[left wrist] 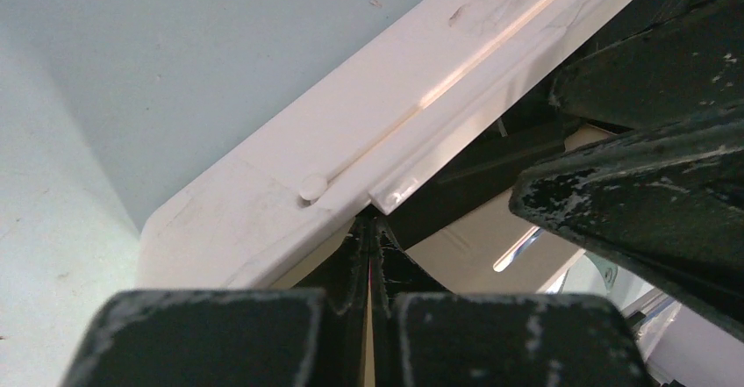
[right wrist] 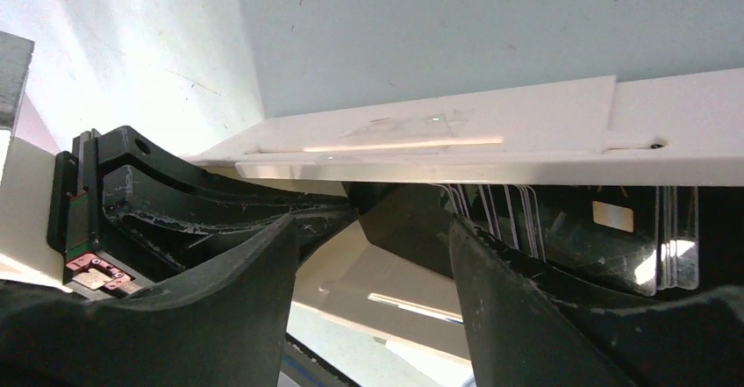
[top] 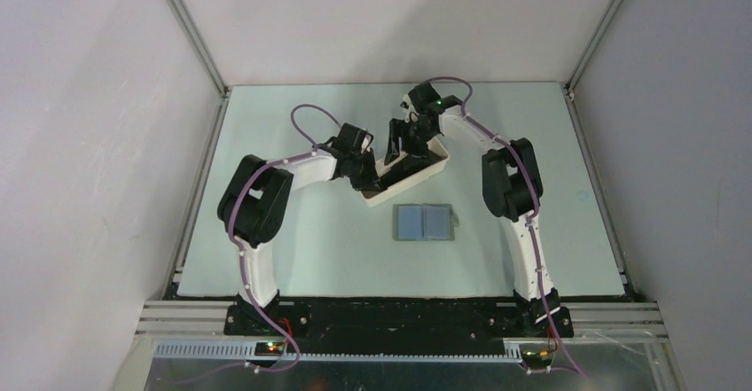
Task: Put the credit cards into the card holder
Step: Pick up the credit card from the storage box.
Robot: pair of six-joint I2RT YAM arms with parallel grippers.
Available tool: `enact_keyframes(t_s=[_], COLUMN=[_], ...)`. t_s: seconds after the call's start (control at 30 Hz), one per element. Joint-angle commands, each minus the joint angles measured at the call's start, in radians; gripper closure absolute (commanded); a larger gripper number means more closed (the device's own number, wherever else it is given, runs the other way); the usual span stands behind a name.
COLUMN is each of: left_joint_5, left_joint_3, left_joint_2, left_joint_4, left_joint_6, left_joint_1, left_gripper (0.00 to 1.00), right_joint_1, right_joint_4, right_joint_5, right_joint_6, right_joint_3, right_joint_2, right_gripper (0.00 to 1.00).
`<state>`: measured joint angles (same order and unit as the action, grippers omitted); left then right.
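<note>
The task had barely begun. The holder lay open and flat on the desk, its blue-grey inside up, with no card visible in it. It sat on the base side of both pincers, apart from them and from the tray. The cards stood on edge, packed together inside the tray, one showing a gold chip. Every card in view was yet to be lifted out and carried over to the holder.

The left arm reached forward with its elbow bent, bringing the left pincer to the near end of the tray. Its jaws were fully closed, with the tips right under the tray's rim. Whether they pinched the tray's wall or only pressed against it could not be told.

The right arm stretched further out and folded back at the wrist, so the right pincer dipped into the tray from the far side. Its jaws stood apart, with part of a dark card and some of the tray showing between them, so it held nothing. The cards were partly in the gap, with others behind and beyond one finger. As a judgement, the pincer would need to shift sideways to straddle a card before closing.
</note>
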<state>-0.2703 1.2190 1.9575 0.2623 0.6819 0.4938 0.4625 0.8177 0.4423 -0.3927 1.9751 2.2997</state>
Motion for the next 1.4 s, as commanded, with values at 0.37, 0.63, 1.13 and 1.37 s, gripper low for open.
enact_keyframes(t_s=[0.37,0.63,1.13,1.37], left_joint_5=[0.021,0.021,0.02,0.023], left_joint_3=[-0.056,-0.056,-0.055,-0.057], left_joint_2=[0.09,0.092,0.095,0.091], left_joint_4=[-0.018,-0.019,-0.02,-0.021], left_joint_6=[-0.013,-0.013,-0.013,-0.013], left_joint_1=[0.017,0.017,0.018,0.017], left_gripper=[1.0,1.0,1.0,1.0], right_joint_1=[-0.006,0.001,-0.01,-0.014], right_joint_4=[0.041,-0.005,-0.195,-0.212], right_joint_5=[-0.033,0.216,0.508,0.51], right_joint_6=[0.018,0.014,-0.119,-0.129], right_joint_3=[0.028,-0.047,-0.109,-0.112], right_joint_2=[0.036,0.023,-0.021,-0.04], right_gripper=[0.33,0.46,0.58,0.61])
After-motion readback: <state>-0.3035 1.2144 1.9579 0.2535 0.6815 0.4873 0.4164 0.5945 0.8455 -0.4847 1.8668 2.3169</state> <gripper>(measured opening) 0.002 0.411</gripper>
